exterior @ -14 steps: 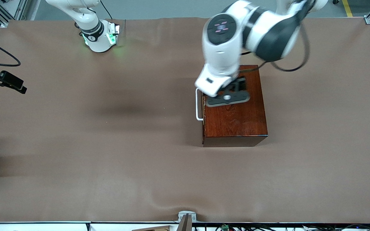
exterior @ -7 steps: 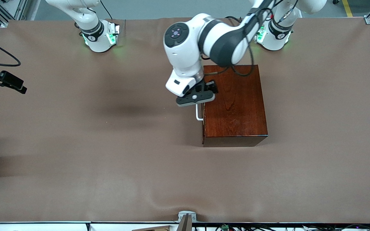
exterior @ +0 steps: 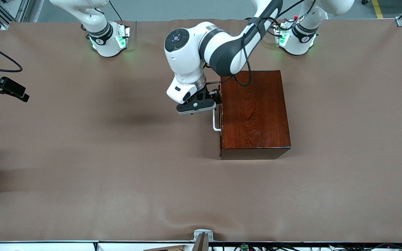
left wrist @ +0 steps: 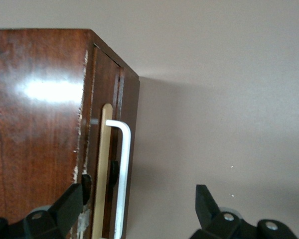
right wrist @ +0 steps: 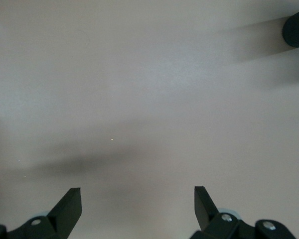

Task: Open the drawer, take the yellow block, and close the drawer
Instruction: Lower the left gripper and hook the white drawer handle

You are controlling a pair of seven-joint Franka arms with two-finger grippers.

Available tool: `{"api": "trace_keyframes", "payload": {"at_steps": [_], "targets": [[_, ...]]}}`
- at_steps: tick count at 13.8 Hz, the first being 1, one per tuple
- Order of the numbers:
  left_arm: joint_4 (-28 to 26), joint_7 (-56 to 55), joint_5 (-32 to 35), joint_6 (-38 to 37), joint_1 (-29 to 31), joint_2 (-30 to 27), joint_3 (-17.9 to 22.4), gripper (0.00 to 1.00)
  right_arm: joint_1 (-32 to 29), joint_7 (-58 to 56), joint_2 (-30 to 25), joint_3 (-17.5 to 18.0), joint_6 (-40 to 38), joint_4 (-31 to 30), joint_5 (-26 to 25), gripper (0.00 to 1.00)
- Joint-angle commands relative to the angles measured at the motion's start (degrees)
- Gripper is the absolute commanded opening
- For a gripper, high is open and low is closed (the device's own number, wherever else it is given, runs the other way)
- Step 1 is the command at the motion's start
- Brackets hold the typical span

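The glossy mahogany box [exterior: 253,111] stands on the brown table toward the left arm's end. Its drawer [exterior: 221,134] is shut, with the white bar handle [exterior: 215,122] sticking out toward the right arm's end. My left gripper [exterior: 196,108] hangs open just over the handle's end nearest the robots' bases. In the left wrist view the handle [left wrist: 124,149] lies between the open gripper's [left wrist: 138,199] fingers, nearer one finger [left wrist: 72,199] and touching neither. The yellow block is hidden. My right gripper [right wrist: 138,199] waits open over bare table, at the left edge of the front view.
The brown table cover [exterior: 117,157] spreads wide around the box. A black camera mount [exterior: 5,89] juts in at the right arm's end. A dark rounded object [right wrist: 296,30] shows at the edge of the right wrist view.
My left arm has swung off the top of the box toward the right arm's end and lowered, so its gripper now straddles the drawer handle. The drawer and the right arm have not moved.
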Motion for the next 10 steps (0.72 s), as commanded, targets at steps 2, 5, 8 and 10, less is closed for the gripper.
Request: {"api": "trace_keyframes", "payload": {"at_steps": [2, 5, 8, 10], "targets": [[2.0, -2.41, 1.51, -0.63, -1.6, 2.74, 0.69, 1.0, -0.68, 0.41, -0.99, 0.56, 0.19, -0.65, 0.32, 1.0], [1.82, -2.41, 1.33, -1.25, -1.69, 3.88, 0.6, 1.0, -0.68, 0.41, -0.99, 0.56, 0.19, -0.65, 0.32, 1.0], [1.91, -4.43, 1.24, -1.16, -1.6, 5.64, 0.69, 1.0, -0.68, 0.41, -0.99, 0.56, 0.19, -0.65, 0.32, 1.0], [1.91, -4.43, 1.24, -1.16, -1.69, 6.34, 0.69, 1.0, -0.68, 0.41, -0.99, 0.56, 0.19, -0.65, 0.32, 1.0]]}}
